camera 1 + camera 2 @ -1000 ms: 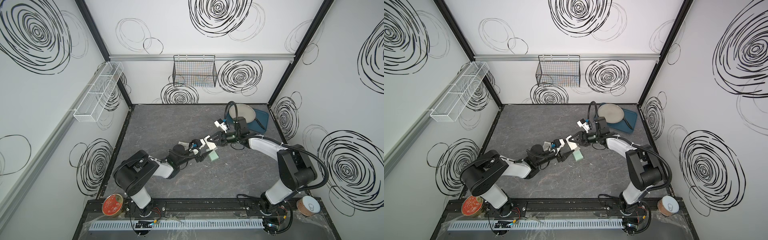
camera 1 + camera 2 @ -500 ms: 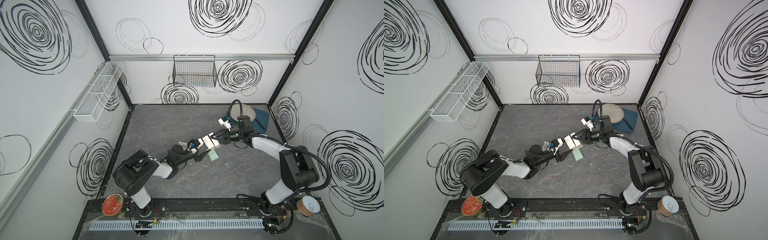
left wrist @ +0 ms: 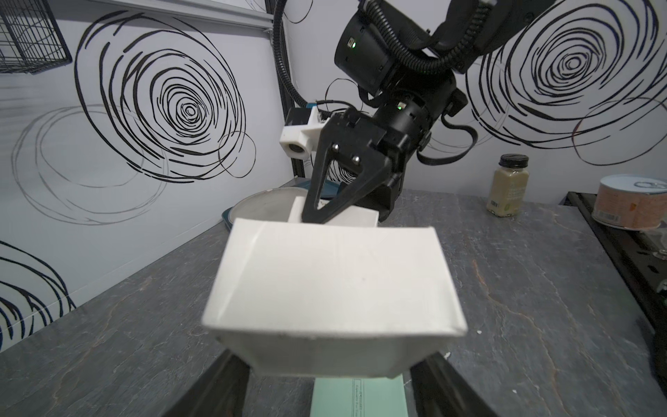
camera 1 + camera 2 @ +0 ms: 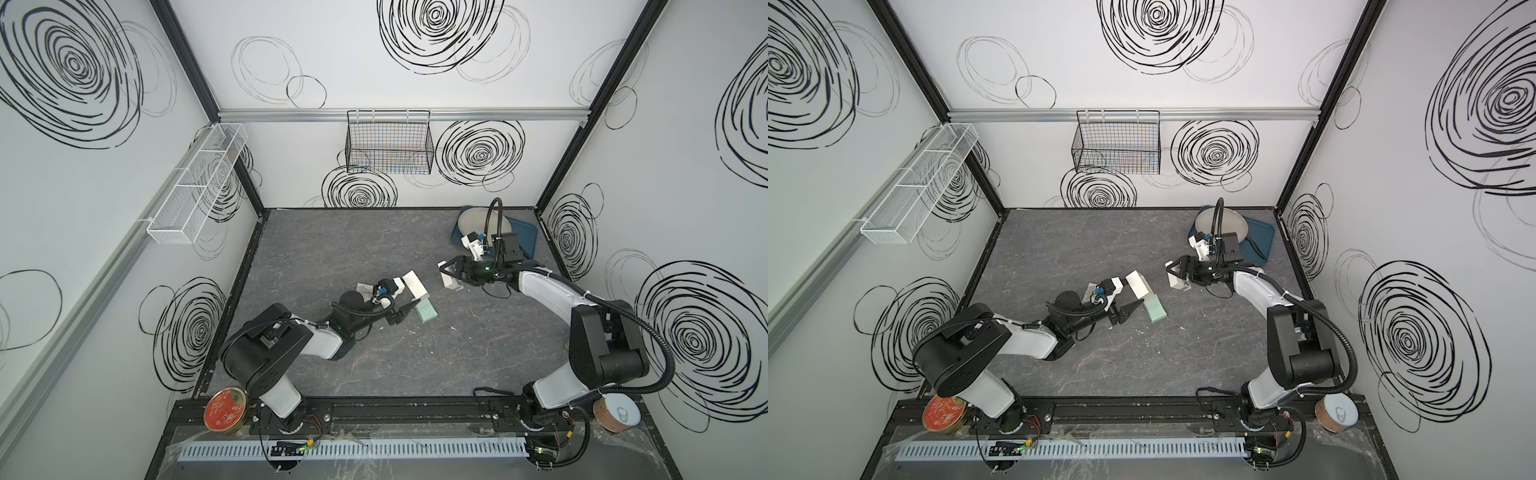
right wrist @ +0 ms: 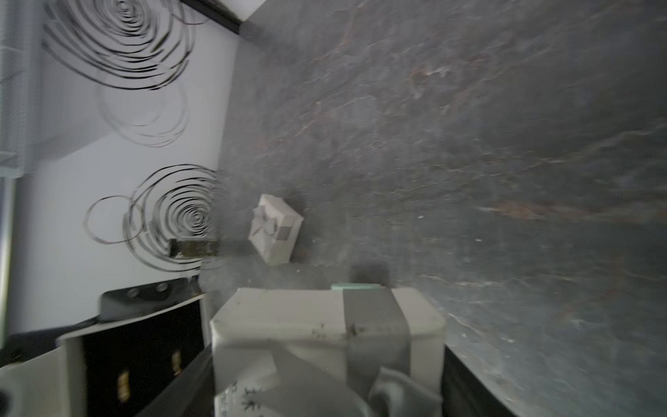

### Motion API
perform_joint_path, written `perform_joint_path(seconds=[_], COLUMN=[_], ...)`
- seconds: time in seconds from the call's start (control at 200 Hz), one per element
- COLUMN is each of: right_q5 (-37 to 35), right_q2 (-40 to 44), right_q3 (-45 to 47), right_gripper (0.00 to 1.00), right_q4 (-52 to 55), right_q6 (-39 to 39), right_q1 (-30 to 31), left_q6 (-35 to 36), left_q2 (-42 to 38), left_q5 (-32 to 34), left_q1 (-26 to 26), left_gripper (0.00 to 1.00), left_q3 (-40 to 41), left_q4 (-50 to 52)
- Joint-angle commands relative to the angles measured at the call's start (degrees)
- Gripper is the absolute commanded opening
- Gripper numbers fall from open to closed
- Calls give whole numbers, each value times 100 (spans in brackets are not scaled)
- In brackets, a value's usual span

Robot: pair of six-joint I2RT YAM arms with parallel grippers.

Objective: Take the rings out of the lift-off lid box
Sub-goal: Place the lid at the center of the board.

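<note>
Your left jaws clamp the open box base (image 3: 332,274); right jaws grip its lid (image 5: 306,325). Two gold rings in black insert, likely light and slippery: pinch each band.

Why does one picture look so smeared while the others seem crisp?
Right wrist view: motion blur streaks the tabletop and softens the ribboned lid; it is also dim. Left wrist view: sharp farther off, but the near white box is slightly soft. Both top views: crisp, evenly lit.
</note>
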State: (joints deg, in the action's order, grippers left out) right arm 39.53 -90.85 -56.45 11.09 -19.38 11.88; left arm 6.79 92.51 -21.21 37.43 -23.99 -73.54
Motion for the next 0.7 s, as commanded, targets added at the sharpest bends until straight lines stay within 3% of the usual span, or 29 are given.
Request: perform_joint_path(seconds=[0.0,0.315,0.696], right_q5=[-1733,-3795,-4708], right_q2=[-384,-1821,-2650], right_q3=[-401,-1400,-2119], right_gripper=[75,75,75], right_q4=[644,1012,1268], right_q6=[371,526,579], right_q1=[33,55,129], left_q6=[6,33,140], left_q2=[-185,-321,-477], left_q5=[-39,-18,20], left_q1=[2,85,151], left_gripper=[70,70,70], left_q3=[44,43,-1], left_q4=[-275,-180,81])
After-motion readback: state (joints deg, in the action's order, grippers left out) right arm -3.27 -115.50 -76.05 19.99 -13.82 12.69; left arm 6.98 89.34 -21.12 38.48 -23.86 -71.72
